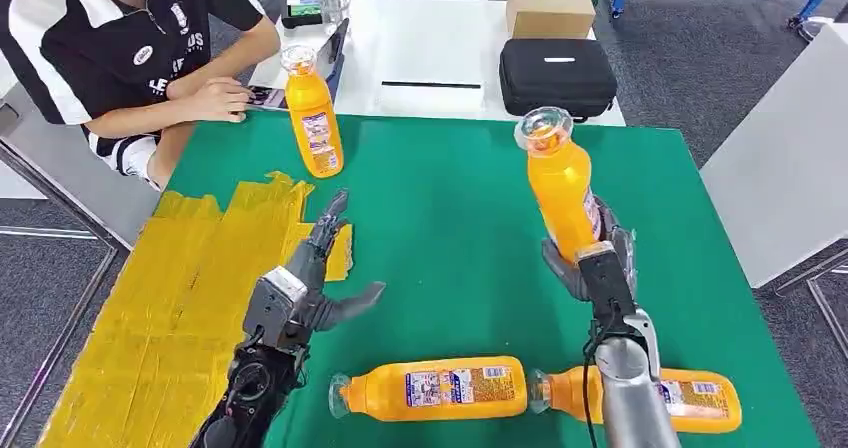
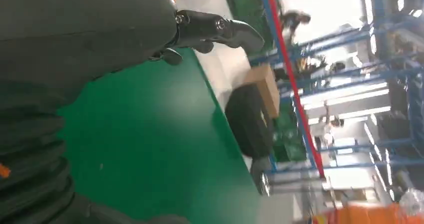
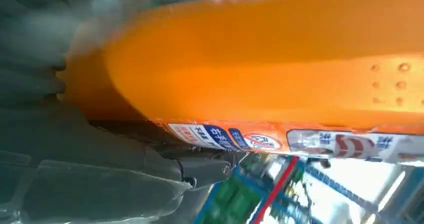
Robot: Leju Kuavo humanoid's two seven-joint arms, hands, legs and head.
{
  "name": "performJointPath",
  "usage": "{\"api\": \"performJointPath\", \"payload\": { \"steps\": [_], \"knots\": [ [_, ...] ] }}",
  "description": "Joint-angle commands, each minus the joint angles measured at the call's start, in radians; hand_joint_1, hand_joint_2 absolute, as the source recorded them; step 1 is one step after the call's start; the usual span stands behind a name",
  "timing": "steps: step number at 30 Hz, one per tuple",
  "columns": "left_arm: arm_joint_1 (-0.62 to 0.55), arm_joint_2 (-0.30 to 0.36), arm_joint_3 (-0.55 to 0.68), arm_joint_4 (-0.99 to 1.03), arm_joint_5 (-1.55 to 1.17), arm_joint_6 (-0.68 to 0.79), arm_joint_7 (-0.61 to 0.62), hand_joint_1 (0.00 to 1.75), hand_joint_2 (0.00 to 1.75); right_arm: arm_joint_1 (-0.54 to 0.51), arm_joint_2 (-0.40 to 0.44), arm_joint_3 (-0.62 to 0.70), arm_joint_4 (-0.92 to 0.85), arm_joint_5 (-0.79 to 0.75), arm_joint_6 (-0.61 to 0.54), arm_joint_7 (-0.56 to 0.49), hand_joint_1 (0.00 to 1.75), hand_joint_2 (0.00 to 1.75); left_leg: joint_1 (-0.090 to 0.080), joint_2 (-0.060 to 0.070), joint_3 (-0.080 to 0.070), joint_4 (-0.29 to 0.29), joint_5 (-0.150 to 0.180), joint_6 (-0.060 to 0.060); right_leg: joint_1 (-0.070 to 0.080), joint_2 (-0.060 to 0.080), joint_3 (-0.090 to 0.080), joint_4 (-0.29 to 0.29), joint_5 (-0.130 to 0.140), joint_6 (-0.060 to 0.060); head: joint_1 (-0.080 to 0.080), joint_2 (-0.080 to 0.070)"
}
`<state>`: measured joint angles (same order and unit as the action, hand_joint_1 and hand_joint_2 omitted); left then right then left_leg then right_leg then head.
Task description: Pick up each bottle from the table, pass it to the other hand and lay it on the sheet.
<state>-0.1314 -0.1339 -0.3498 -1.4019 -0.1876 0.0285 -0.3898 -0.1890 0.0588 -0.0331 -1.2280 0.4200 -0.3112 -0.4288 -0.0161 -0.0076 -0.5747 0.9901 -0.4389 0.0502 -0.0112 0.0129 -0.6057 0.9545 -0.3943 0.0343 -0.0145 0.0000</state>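
Note:
My right hand [image 1: 592,256] grips an orange bottle [image 1: 560,190] upright, lifted above the green table [image 1: 450,198]; the same bottle [image 3: 280,59] sits close against the palm in the right wrist view. My left hand [image 1: 312,278] hovers open over the table beside the yellow sheet [image 1: 190,288], its fingers [image 2: 220,28] spread and holding nothing. Another orange bottle [image 1: 312,116] stands upright near the table's far left edge. Two orange bottles lie on their sides at the near edge, one [image 1: 435,388] in the middle and one [image 1: 690,400] partly behind my right arm.
A person in a black and white shirt [image 1: 120,38] sits at the far left with a hand by a phone. Behind the green table stands a white table [image 1: 430,48] with a black case [image 1: 556,74], a cardboard box [image 1: 548,4] and a clear cup.

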Motion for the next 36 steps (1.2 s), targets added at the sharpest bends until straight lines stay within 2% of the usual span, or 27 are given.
{"api": "performJointPath", "payload": {
  "steps": [1,5,6,9,13,16,17,20,29,30,31,32,35,36],
  "knots": [
    [-0.093,0.031,-0.094,-0.013,0.042,-0.061,0.048,0.0,1.75,-0.097,0.067,0.173,0.115,-0.069,0.099,-0.023,1.75,1.75,0.002,0.006,0.004,0.002,-0.004,-0.004,0.002,0.004,0.003,0.001,-0.001,-0.002,0.0,0.0],
    [-0.095,0.03,-0.107,-0.023,0.042,-0.062,0.054,0.0,1.75,-0.107,0.08,0.241,0.128,-0.06,0.135,-0.022,1.75,1.75,0.001,0.003,0.004,0.0,-0.002,-0.003,0.001,0.0,0.003,0.0,-0.001,-0.002,0.0,0.0],
    [-0.099,0.029,-0.113,-0.021,0.043,-0.063,0.06,0.0,1.75,-0.116,0.084,0.284,0.143,-0.053,0.153,-0.021,1.75,1.75,0.002,0.004,0.006,0.0,-0.003,-0.005,0.002,0.001,0.005,0.0,-0.002,-0.002,0.0,0.0],
    [-0.102,0.029,-0.114,-0.018,0.044,-0.062,0.061,0.0,1.75,-0.121,0.09,0.307,0.152,-0.048,0.15,-0.015,1.75,1.75,0.002,0.006,0.006,0.001,-0.004,-0.004,0.002,0.004,0.005,0.0,-0.002,-0.002,0.0,0.0],
    [-0.109,0.028,-0.112,0.003,0.054,-0.048,0.068,0.0,1.75,-0.141,0.087,0.44,0.178,0.001,0.182,-0.01,1.75,1.75,0.001,0.003,0.004,0.0,-0.001,-0.003,0.001,0.001,0.003,0.0,-0.001,-0.001,0.0,0.0],
    [-0.118,0.022,-0.11,0.025,0.064,-0.045,0.068,0.0,1.75,-0.157,0.092,0.527,0.214,0.059,0.154,0.007,1.75,1.75,0.002,0.005,0.005,0.0,-0.002,-0.004,0.002,0.003,0.004,0.0,-0.001,-0.001,0.0,0.0],
    [-0.124,0.018,-0.112,0.037,0.066,-0.045,0.068,0.0,1.75,-0.155,0.093,0.552,0.222,0.073,0.149,0.01,1.75,1.75,0.003,0.006,0.01,0.001,-0.005,-0.006,0.003,0.004,0.008,0.0,-0.003,-0.003,0.0,0.0],
    [-0.132,0.015,-0.113,0.054,0.075,-0.042,0.066,0.0,1.75,-0.144,0.092,0.593,0.22,0.103,0.136,0.008,1.75,1.75,0.003,0.002,0.008,0.0,-0.003,-0.005,0.002,-0.001,0.007,0.0,-0.003,-0.002,0.0,0.0],
    [-0.097,0.018,-0.085,0.046,0.106,-0.009,0.03,0.0,1.75,-0.076,0.037,0.714,0.114,0.185,0.112,0.011,1.75,1.75,0.003,0.0,0.008,-0.001,-0.003,-0.005,0.003,-0.002,0.008,-0.002,-0.004,-0.002,0.0,0.0],
    [-0.096,0.016,-0.08,0.04,0.111,-0.008,0.028,0.19,1.75,-0.075,0.034,0.716,0.114,0.189,0.108,0.013,1.75,1.75,0.002,-0.001,0.003,-0.001,-0.001,-0.003,0.001,-0.002,0.003,-0.001,-0.002,-0.001,0.001,0.0],
    [-0.092,0.013,-0.073,0.03,0.117,-0.007,0.028,1.64,1.75,-0.077,0.031,0.723,0.118,0.194,0.098,0.02,1.75,1.75,0.003,-0.001,0.007,-0.001,-0.003,-0.004,0.002,-0.003,0.007,-0.001,-0.004,-0.002,0.0,0.0],
    [-0.092,0.013,-0.073,0.03,0.117,-0.007,0.028,1.64,1.75,-0.077,0.031,0.723,0.118,0.194,0.098,0.02,1.75,1.75,0.002,-0.001,0.003,0.0,-0.001,-0.003,0.002,-0.002,0.003,-0.001,-0.002,-0.001,0.0,0.0],
    [-0.092,0.014,-0.072,0.027,0.118,-0.007,0.028,1.64,1.75,-0.081,0.03,0.723,0.12,0.194,0.098,0.02,1.75,1.75,0.002,-0.001,0.004,0.0,-0.002,-0.004,0.002,-0.003,0.004,-0.001,-0.002,-0.001,0.0,0.0],
    [-0.092,0.014,-0.072,0.027,0.118,-0.007,0.028,1.75,1.75,-0.081,0.03,0.723,0.12,0.194,0.098,0.02,1.75,1.75,0.002,-0.001,0.005,0.0,-0.002,-0.004,0.002,-0.003,0.005,0.0,-0.003,-0.002,0.0,0.0]
  ]
}}
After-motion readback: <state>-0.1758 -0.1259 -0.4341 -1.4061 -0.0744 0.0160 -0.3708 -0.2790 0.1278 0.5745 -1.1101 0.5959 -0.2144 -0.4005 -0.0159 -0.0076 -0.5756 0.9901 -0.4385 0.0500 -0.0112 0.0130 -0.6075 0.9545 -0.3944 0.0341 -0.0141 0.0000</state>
